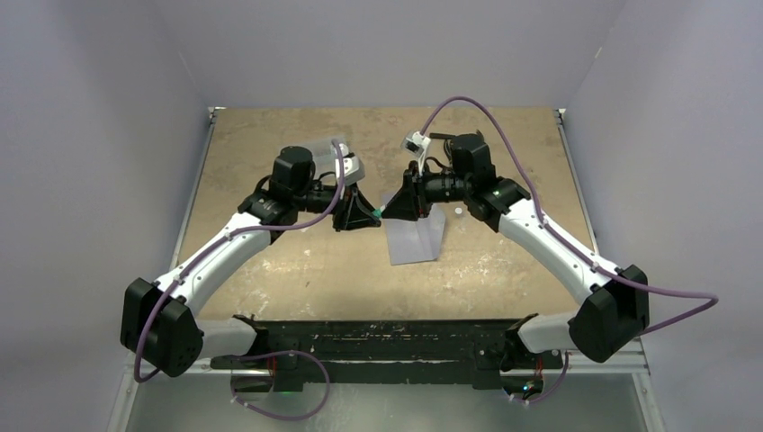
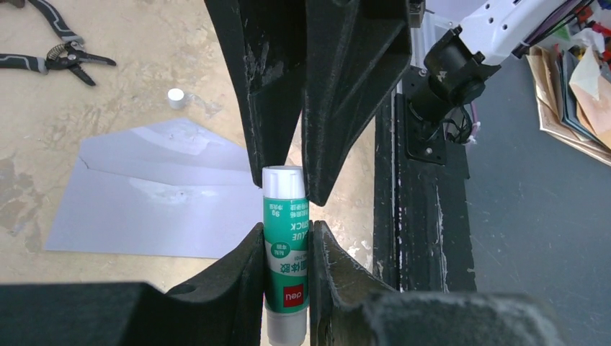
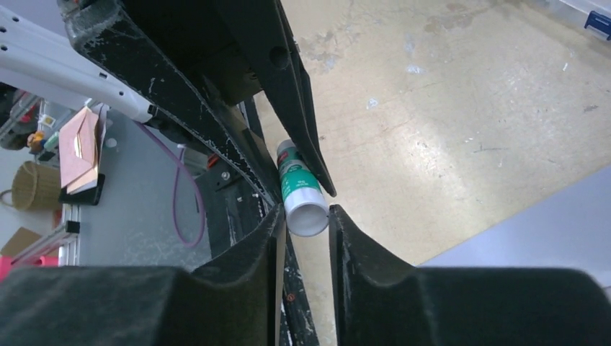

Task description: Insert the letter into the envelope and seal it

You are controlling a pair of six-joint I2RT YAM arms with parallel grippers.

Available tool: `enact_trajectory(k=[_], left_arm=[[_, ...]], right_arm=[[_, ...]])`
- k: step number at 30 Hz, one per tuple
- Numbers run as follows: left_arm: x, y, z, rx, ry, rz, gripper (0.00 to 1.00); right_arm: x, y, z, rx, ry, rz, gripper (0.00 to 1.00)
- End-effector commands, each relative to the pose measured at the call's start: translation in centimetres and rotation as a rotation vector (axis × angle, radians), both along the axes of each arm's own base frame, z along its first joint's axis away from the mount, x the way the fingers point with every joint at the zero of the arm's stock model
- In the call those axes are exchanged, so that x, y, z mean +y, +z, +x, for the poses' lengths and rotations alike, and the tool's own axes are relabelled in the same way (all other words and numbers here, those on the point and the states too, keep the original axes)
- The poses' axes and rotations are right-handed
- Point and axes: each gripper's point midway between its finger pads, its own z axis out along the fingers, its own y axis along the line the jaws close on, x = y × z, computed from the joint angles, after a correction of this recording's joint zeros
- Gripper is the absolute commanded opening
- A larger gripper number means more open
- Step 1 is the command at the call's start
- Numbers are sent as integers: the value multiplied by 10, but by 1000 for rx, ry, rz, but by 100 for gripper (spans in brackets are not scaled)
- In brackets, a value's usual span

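A green glue stick (image 2: 285, 252) with a white cap is held in the air between both grippers. My left gripper (image 2: 285, 232) is shut on its green body. My right gripper (image 3: 304, 213) faces it and is closed around the white cap end (image 3: 306, 216). In the top view the two grippers (image 1: 381, 214) meet tip to tip above the table's middle. The grey-lavender envelope (image 1: 416, 238) lies flat just below and to the right of them. In the left wrist view the envelope (image 2: 158, 209) shows its pointed flap open. The letter is not visible in any view.
A clear plastic box (image 1: 331, 148) stands behind the left arm. A small white disc (image 1: 458, 212) lies right of the envelope. Pliers (image 2: 50, 54) lie on the table beyond the envelope. A black rail (image 1: 378, 337) runs along the table's near edge.
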Motion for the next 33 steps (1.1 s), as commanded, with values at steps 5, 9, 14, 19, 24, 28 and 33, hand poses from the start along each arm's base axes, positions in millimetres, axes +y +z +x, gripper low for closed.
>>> enact_trajectory(k=[5,9,14,19,24,28,33], left_arm=[[0,24,1,-226,-55,-44,0],[4,24,20,-420,-57,30,0],[6,18,36,-598,-65,73,0],[7,17,46,-553,3,83,0],[5,10,44,-471,23,71,0],[7,15,50,-510,68,54,0],[6,14,62,-498,104,76,0]], right_arm=[[12,16,28,125,-196,148,5],[13,24,49,266,-372,250,0],[12,32,81,479,-593,340,0],[21,31,85,542,-582,334,39],[11,24,78,477,-597,288,63],[18,6,70,496,-557,228,62],[24,19,65,468,-507,258,59]])
